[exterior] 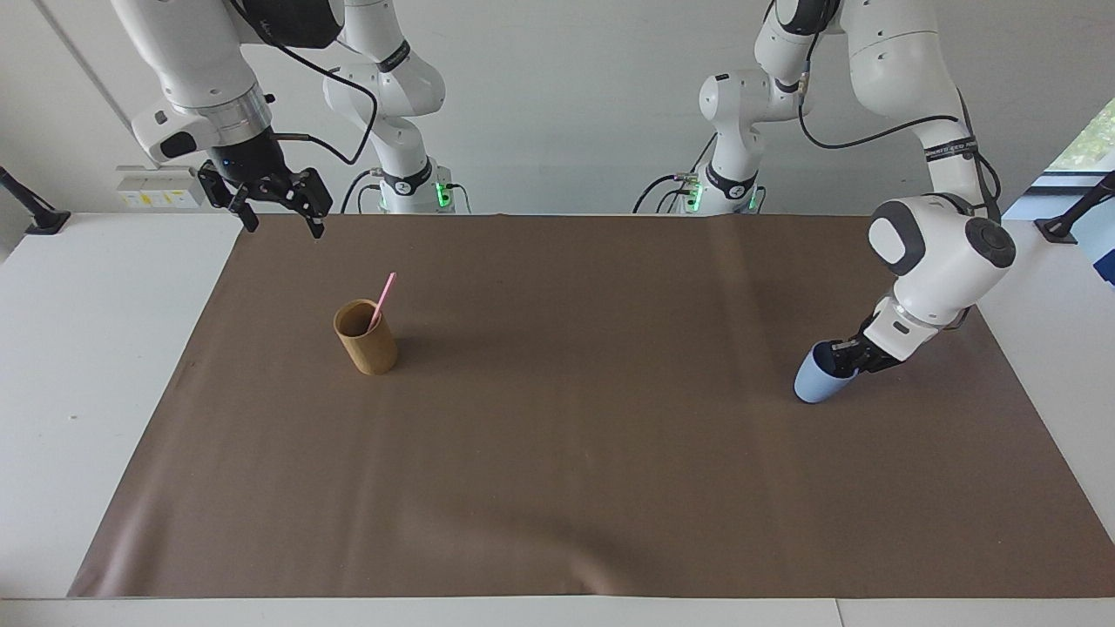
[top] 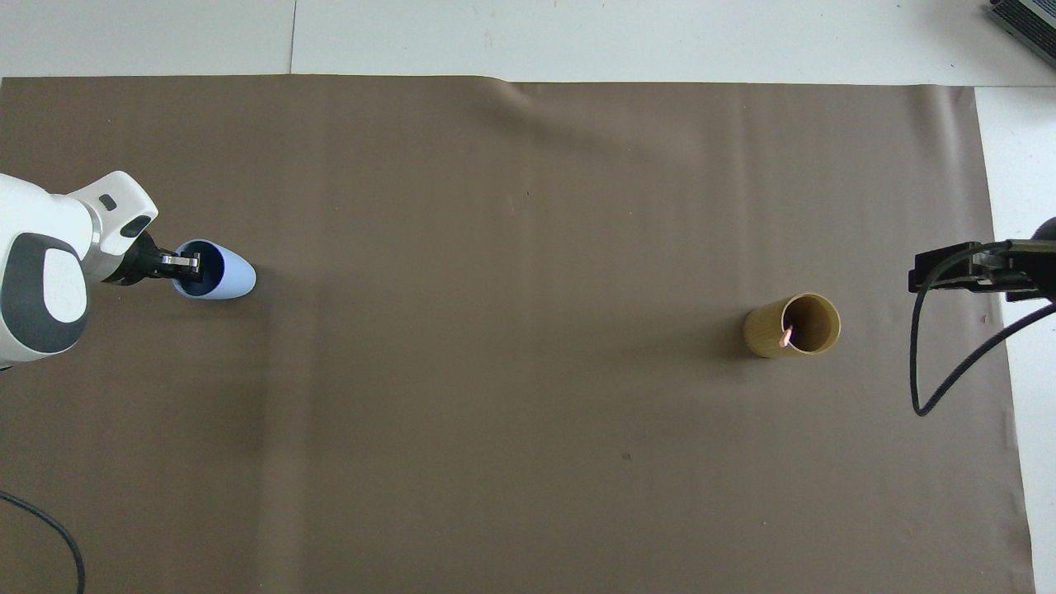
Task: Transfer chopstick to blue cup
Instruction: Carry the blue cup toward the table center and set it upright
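Cup-gripping is the step in hand: the left end effector (exterior: 838, 357) is clamped on the tilted matte light-blue cup's (exterior: 815, 380) rim, the waiting right end effector (exterior: 277, 209) spread, and the light-blue cup needs carrying toward the middle of the table next.
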Motion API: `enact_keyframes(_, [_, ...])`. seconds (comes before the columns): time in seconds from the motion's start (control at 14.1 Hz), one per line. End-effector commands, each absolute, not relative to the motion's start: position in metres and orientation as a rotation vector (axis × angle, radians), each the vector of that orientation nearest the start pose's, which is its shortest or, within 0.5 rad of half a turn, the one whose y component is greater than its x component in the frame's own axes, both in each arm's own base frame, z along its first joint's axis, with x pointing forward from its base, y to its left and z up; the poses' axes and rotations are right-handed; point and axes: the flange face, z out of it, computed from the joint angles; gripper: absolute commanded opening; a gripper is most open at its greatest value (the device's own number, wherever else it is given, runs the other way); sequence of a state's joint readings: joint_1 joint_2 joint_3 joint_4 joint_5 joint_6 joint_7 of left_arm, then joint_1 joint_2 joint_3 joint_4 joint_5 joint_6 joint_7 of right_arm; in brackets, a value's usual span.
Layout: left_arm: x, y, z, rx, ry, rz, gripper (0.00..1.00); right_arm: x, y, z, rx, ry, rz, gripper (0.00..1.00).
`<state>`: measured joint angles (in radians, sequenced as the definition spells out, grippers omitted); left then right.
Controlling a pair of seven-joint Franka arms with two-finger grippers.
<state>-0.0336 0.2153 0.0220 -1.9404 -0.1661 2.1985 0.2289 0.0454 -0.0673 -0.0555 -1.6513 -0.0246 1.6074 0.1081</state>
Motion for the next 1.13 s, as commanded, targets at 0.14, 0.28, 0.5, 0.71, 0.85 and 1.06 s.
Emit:
enact_keyframes(0.14, [0.585, -0.118, 0.391, -3.284, 0.225, -0.062, 0.0, 0.538, -0.009, 0.623, -3.147, 0.211, -0.052, 1.0])
enact_keyframes(0.28, [0.561, -0.178, 0.386, -3.283, 0.256, -0.033, 0.0, 0.538, -0.009, 0.623, -3.147, 0.211, -0.052, 1.0])
enact_keyframes(0.5, [0.533, -0.249, 0.377, -3.286, 0.236, -0.022, 0.0, 0.538, -0.009, 0.623, -3.147, 0.211, -0.054, 1.0])
enact_keyframes(0.71, [0.497, -0.308, 0.368, -3.292, 0.212, -0.021, 0.0, 0.538, -0.008, 0.623, -3.147, 0.211, -0.052, 1.0])
enact_keyframes(0.85, [0.47, -0.351, 0.366, -3.293, 0.182, -0.001, 0.0, 0.536, -0.008, 0.622, -3.147, 0.211, -0.042, 1.0])
enact_keyframes(1.06, [0.455, -0.374, 0.359, -3.296, 0.175, -0.001, 0.0, 0.542, -0.005, 0.62, -3.097, 0.302, -0.077, 1.0])
